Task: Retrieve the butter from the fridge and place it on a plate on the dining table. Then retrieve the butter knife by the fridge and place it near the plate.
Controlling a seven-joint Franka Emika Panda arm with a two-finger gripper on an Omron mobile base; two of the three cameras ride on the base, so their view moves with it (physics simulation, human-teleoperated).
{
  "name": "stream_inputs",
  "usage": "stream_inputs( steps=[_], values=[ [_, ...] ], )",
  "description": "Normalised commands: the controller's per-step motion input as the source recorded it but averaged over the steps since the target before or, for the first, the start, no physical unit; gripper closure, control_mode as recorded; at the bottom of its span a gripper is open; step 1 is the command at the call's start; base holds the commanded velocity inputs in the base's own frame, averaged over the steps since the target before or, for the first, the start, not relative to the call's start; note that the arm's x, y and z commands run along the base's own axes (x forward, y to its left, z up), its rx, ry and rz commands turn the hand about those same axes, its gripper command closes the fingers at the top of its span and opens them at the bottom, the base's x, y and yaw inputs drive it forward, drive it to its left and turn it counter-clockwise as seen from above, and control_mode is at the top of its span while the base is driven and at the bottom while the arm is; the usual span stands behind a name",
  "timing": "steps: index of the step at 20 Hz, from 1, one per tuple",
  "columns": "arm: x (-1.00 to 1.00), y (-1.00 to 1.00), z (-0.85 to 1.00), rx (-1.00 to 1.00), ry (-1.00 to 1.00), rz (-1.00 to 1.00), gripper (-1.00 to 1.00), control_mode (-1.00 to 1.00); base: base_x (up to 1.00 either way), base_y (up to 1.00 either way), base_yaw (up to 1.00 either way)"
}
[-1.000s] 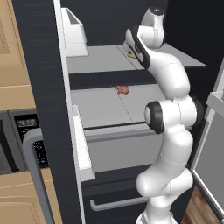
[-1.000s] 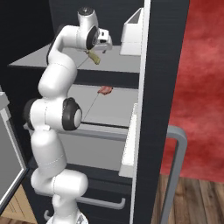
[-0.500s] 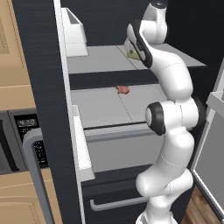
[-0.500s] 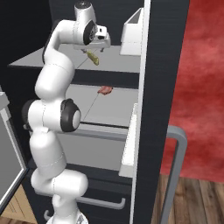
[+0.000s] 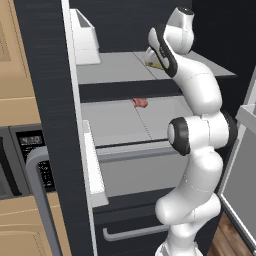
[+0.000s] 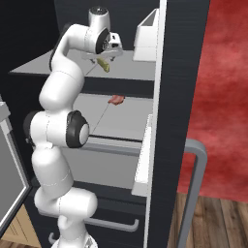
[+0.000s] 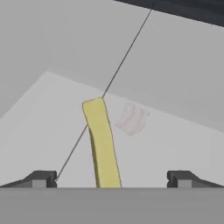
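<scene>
Fridge (image 5: 45,75) door is open, arm reaching into the upper shelf (image 5: 115,67). Gripper (image 7: 111,177) sits over the butter (image 7: 101,144) with its jaws spread wide, nothing pinched. In the hand view the two finger tips (image 7: 41,178) stand well apart at the bottom, and the yellow stick runs up between them, closer to the left tip, touching neither as far as I can see.

Butter lies flat on the grey upper shelf. From the right base view it shows as a small olive-yellow stick (image 6: 103,64) just under the hand, on the near part of the shelf. In the left base view it's mostly hidden behind the wrist, only a sliver (image 5: 155,64) visible.

A small red food item (image 5: 140,102) sits on the shelf below, near the middle; also seen at (image 6: 116,100). In the hand view a pale pinkish blur (image 7: 132,119) shows just beside the butter, through the shelf.

White bin (image 5: 84,37) sits on the inside of the open fridge door, well apart from the butter.

Microwave (image 5: 35,160) with keypad to the left of the fridge; keypad text too blurred to read. No legible labels or brands anywhere.
</scene>
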Motion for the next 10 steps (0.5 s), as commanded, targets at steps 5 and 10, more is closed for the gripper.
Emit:
stream_inputs(
  steps=[5, 10],
  values=[
    [0.03, 0.00, -0.07, -0.11, 0.09, 0.09, -1.00, -1.00, 0.00, 0.00, 0.00],
    [0.00, 0.01, -0.01, -0.09, 0.09, 0.10, -1.00, -1.00, 0.00, 0.00, 0.00]
  ],
)
